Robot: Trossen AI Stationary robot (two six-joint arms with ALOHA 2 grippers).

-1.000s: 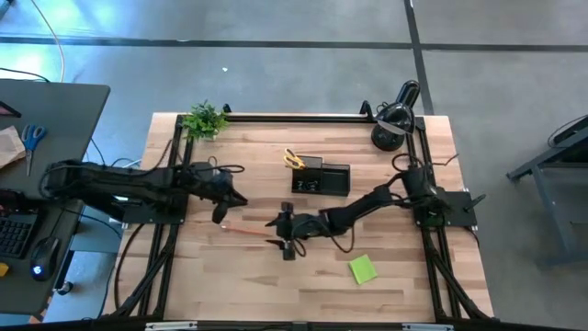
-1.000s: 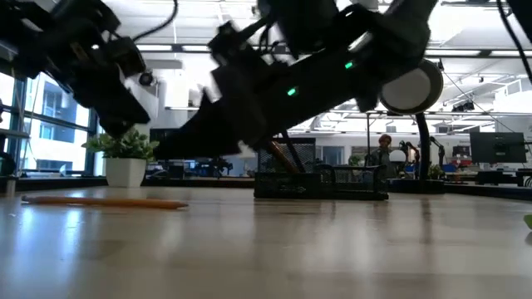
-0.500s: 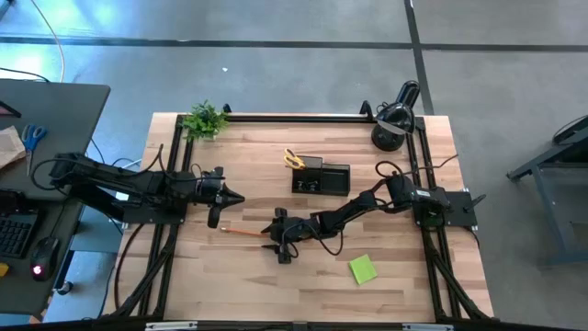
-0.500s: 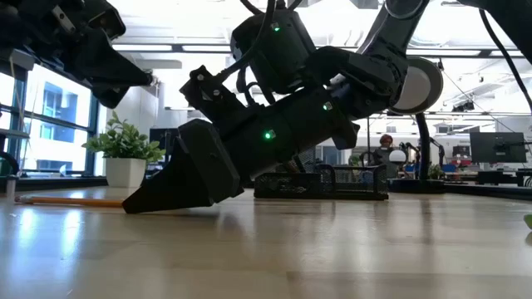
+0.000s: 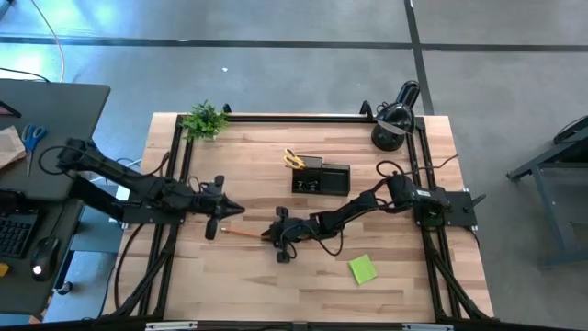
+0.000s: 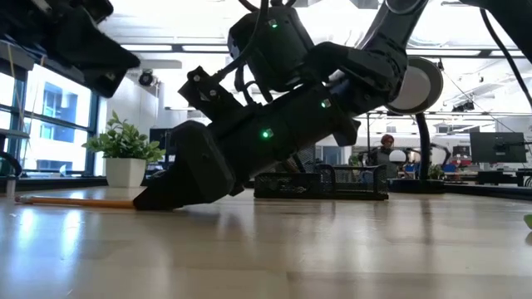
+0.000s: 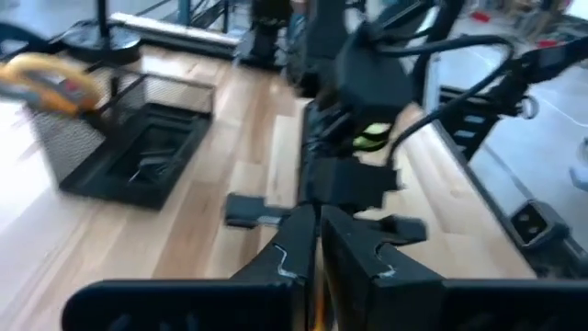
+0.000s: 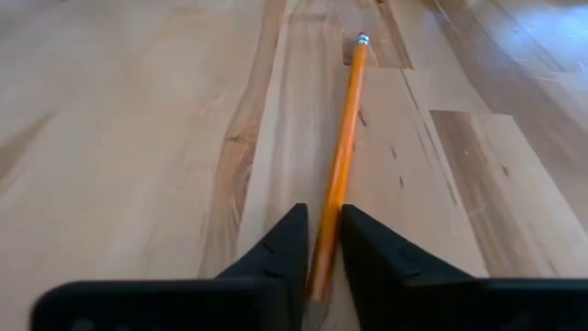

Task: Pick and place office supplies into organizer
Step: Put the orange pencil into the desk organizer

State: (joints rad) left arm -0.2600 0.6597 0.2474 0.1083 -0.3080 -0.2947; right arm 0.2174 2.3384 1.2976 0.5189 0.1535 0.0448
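- Right gripper (image 8: 320,267): down at the table surface near the middle of the table, its two dark fingers pinched narrow on one end of a long orange wooden pencil (image 8: 338,170). The pencil runs straight out between the fingertips; the grip looks made, with the pencil not yet lifted.
- In the low view the right gripper (image 6: 179,187) has its nose against the wood, the pencil (image 6: 75,200) lying flat beyond it.
- Left gripper (image 5: 230,210): hovers just left of the pencil, fingers pressed together with nothing between them. It waits, above the table.
- Pencil's long axis, high view (image 5: 241,233): roughly left to right along the light wooden table (image 5: 404,285), slightly slanted. The eraser end with its metal band points left, away from the right gripper; the held end points right.
- Black wire-mesh organizer tray (image 5: 322,177): stands beyond the pencil toward the far side, well apart from it. Yellow-handled scissors (image 5: 294,159) already stand in its taller left section; small dark items lie in a low compartment, too small to identify.
- Lime-green square sticky-note pad (image 5: 362,269): still on the table, near right of the gripper.
- Judgement: partly done. Scissors are in; the pencil is being picked up; the sticky pad remains. Next, the pencil must be raised and carried to the tray, probably tipped upright for the tall section.
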